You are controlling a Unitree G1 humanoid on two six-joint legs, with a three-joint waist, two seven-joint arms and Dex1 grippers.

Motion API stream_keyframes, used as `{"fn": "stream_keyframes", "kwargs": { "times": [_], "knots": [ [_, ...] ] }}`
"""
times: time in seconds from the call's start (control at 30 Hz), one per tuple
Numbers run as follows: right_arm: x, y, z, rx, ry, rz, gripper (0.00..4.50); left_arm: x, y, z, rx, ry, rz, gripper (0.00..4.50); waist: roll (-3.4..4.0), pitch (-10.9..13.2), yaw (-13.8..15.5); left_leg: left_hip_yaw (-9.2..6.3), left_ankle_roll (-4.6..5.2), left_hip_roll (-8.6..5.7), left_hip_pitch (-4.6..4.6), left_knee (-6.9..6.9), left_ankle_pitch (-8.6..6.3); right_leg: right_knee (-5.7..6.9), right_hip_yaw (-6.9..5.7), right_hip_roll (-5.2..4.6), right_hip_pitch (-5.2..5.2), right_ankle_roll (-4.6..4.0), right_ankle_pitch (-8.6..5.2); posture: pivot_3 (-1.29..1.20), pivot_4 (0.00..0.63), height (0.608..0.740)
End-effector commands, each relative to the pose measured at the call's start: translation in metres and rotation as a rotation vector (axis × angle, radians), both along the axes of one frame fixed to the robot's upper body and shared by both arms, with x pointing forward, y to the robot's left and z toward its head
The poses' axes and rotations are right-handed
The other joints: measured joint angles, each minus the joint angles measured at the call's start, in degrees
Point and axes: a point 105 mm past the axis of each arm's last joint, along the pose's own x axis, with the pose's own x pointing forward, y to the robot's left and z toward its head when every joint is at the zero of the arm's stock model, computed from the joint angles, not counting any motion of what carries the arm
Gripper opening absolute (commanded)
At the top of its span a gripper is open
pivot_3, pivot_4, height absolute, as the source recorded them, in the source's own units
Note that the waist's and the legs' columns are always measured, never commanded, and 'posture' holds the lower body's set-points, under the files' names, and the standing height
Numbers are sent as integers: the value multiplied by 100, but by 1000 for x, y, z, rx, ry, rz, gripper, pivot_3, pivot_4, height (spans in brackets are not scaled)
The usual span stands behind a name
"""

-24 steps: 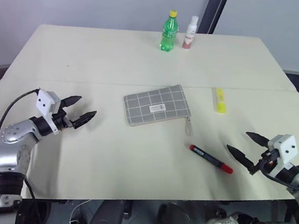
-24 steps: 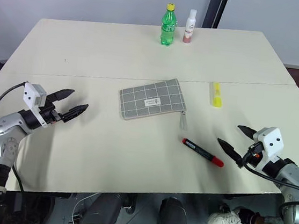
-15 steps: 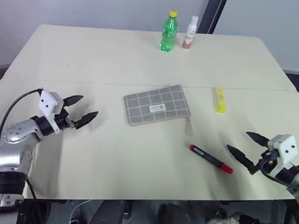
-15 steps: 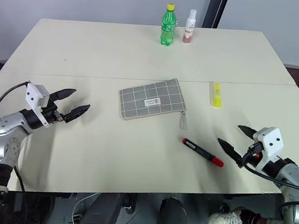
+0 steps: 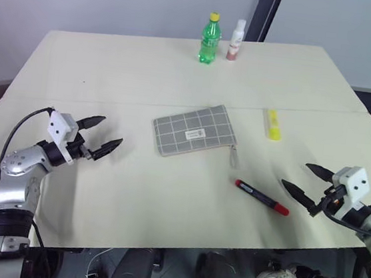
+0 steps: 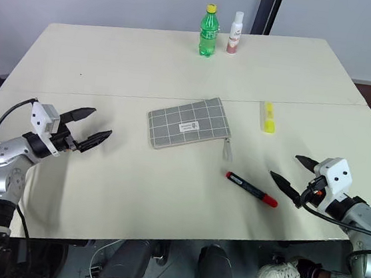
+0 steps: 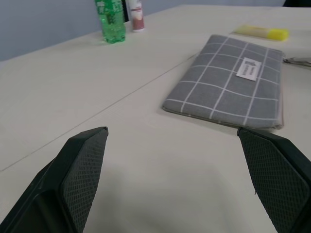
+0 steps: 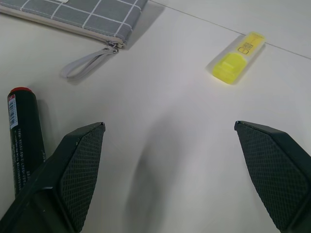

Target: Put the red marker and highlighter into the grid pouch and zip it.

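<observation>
Grid pouch [image 5: 195, 131] flat mid-desk [image 5: 113, 64], bare desk around it, red marker [image 5: 262, 197] and highlighter [image 5: 272, 124] lying outside, left gripper [image 5: 101, 135] and right gripper [image 5: 307, 181] fingers released, empty

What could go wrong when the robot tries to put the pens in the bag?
1. The grid pouch looks zipped shut and lies flat, so it may slide when its pull cord is tugged.
2. The red marker is round and could roll away from the open right gripper.
3. The highlighter lies flat on the table, hard to pinch.
</observation>
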Motion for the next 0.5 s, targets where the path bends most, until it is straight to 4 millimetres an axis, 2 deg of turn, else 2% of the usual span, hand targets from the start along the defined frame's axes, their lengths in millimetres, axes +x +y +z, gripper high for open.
{"fn": "stream_keyframes", "kwargs": {
  "times": [0.03, 0.5],
  "knots": [
    [3, 3, 12, -9, -50, 14, 4431, -3, 0, 8, 19, -47, -10, 4500, 0, 0, -3, 0, 0, 0, 0, 0, 0, 0, 0, 0, 0, 0, 0, 0, 150, 740],
    [5, 5, 13, -10, -54, 11, 4431, -3, -2, 5, 31, -49, -14, 4500, 0, 0, -1, 0, 0, 0, 0, 0, 0, 0, -1, -1, 0, 0, 0, 0, 150, 740]
  ]
}}
